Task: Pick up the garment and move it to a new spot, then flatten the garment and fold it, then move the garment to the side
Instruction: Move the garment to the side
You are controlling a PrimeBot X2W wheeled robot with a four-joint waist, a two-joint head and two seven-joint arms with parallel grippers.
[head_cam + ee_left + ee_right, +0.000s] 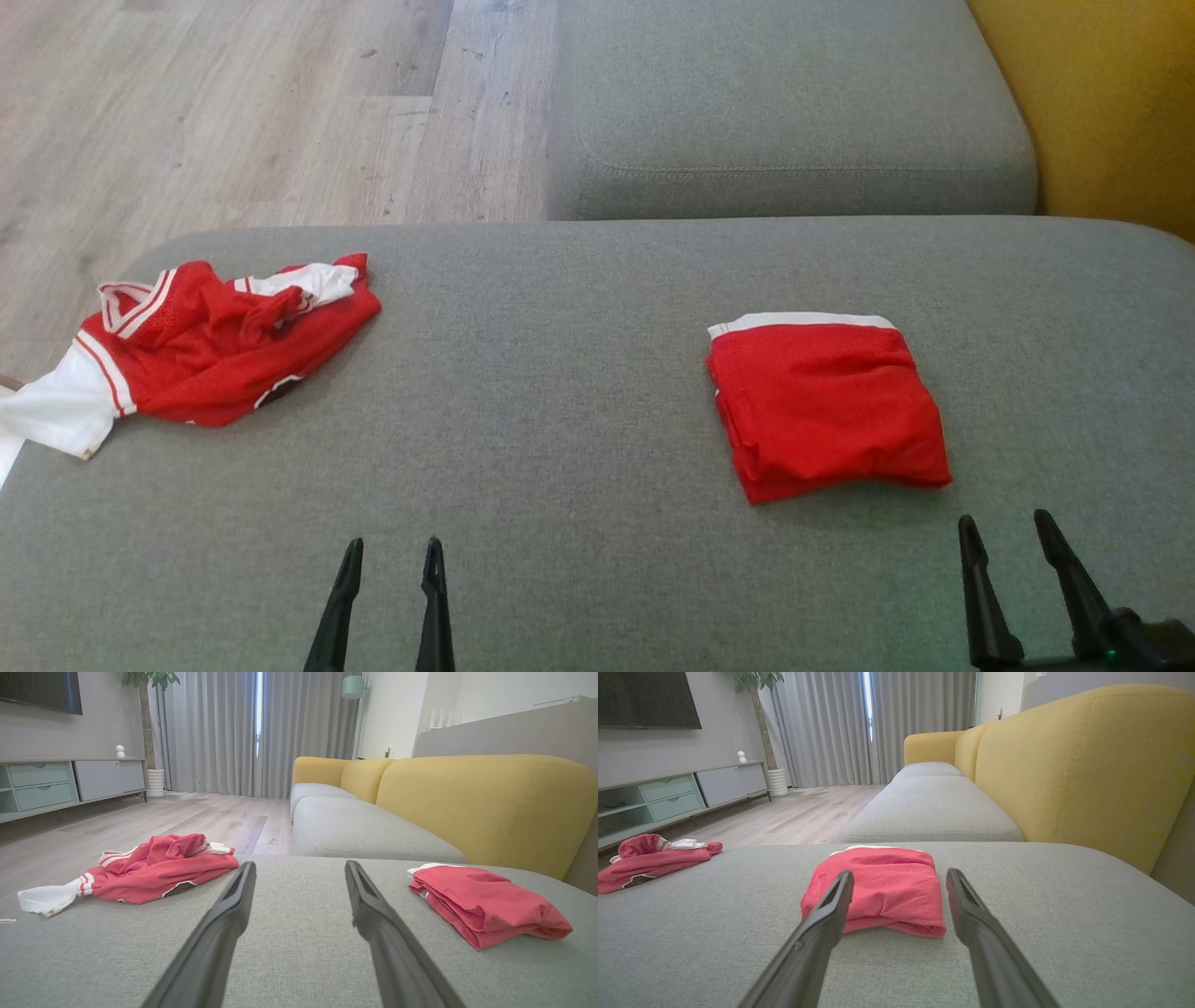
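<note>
A crumpled red and white garment [224, 350] lies at the far left of the grey ottoman cushion [579, 392], one white sleeve hanging over the edge. It appears again in the left wrist view [159, 872] and the right wrist view [649, 861]. A second red garment [826, 411], folded into a neat square with a white band at its far edge, rests on the right [481, 900]. My left gripper [392, 546] hovers open over bare cushion near the front [300, 864]. Just in front of the folded garment [887, 882], my right gripper [1004, 518] is open [900, 872] and holds nothing.
Beyond the ottoman stands a grey sofa seat [784, 103] with yellow backrests [1083, 760]. Wooden floor [233, 103] lies to the far left. A low TV cabinet [70, 781], a potted plant and curtains line the room's far side.
</note>
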